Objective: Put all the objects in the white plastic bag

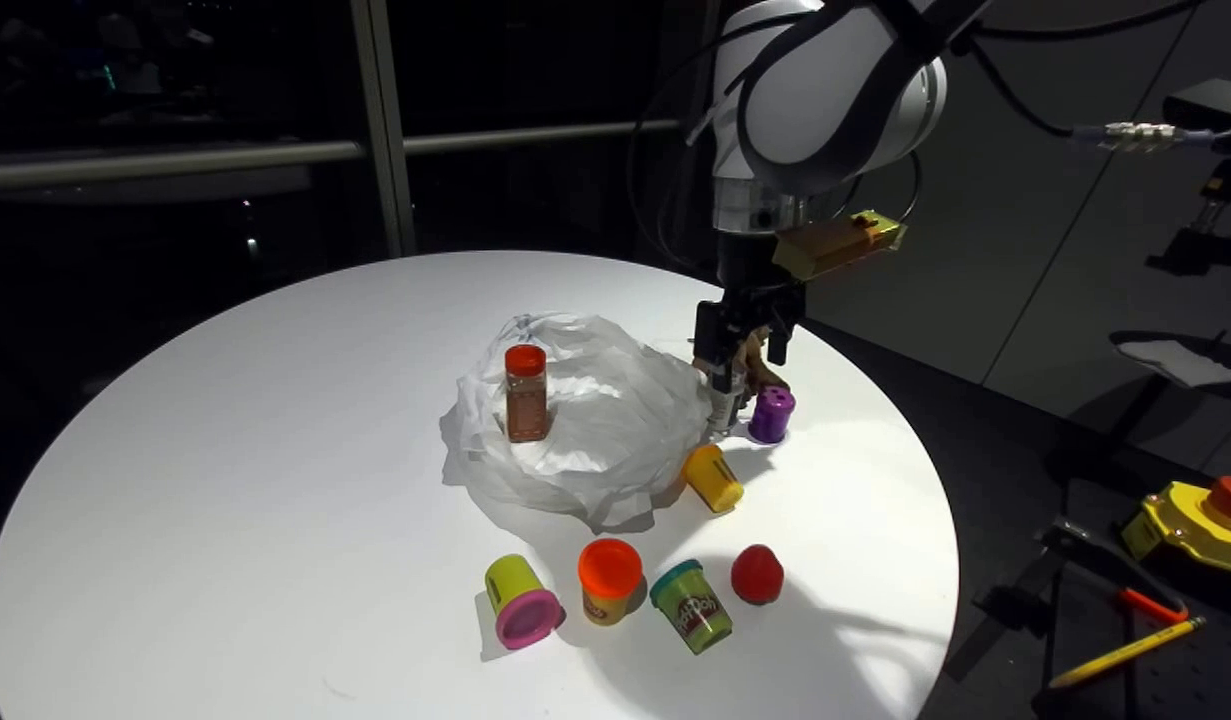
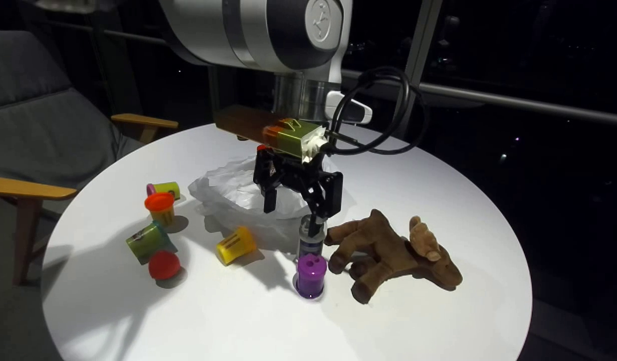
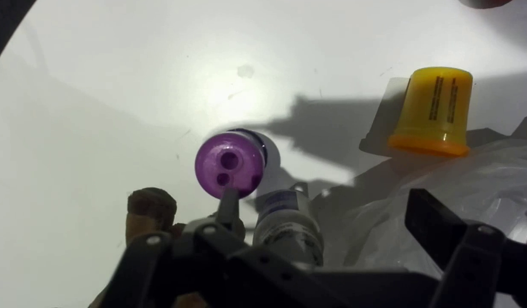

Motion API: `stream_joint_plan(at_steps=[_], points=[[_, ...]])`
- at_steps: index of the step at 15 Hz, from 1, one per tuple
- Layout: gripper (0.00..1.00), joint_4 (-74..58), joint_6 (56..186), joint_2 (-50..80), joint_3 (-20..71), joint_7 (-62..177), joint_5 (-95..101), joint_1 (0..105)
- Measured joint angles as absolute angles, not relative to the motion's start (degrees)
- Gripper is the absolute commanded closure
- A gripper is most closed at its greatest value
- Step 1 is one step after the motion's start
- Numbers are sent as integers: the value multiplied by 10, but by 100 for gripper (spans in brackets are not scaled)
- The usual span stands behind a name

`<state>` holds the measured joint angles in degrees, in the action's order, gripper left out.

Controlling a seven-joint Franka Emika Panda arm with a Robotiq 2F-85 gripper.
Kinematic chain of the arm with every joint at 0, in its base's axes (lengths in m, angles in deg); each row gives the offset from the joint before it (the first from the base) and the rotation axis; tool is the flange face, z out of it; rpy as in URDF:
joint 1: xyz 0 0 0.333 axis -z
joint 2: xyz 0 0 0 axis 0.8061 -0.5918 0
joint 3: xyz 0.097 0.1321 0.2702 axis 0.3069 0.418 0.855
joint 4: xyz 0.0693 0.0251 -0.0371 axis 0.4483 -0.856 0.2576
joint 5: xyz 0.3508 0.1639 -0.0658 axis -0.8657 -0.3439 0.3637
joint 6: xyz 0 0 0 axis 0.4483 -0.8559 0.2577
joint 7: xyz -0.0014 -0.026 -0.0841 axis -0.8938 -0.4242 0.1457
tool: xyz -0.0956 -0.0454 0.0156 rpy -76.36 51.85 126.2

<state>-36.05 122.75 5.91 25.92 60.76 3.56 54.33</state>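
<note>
My gripper stands open over the near rim of the white plastic bag, nothing held. In the wrist view, a small clear bottle shows between the fingers, close to the left one; contact cannot be told. Beside it are the purple container and the brown plush animal, which lies on its side. A yellow tub lies against the bag. Further off are a pink-lidded tub, an orange-lidded tub, a green tub and a red ball. A red-capped shaker appears upright inside the bag.
Everything sits on a round white table. A grey armchair with wooden arms stands close to its edge. A yellow box with a red button is on a stand beside the table. Window frames rise behind.
</note>
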Motion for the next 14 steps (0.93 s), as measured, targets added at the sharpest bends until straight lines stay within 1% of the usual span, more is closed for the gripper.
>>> stream_joint_plan(at_steps=[8, 9, 10, 11, 14], points=[[0, -304, 1233, 10, 233, 681, 74, 520], [23, -298, 1233, 4, 231, 687, 76, 519], [26, -293, 1233, 0, 229, 691, 76, 519], [32, -288, 1233, -5, 227, 695, 76, 519], [58, -273, 1232, -21, 222, 707, 76, 519]])
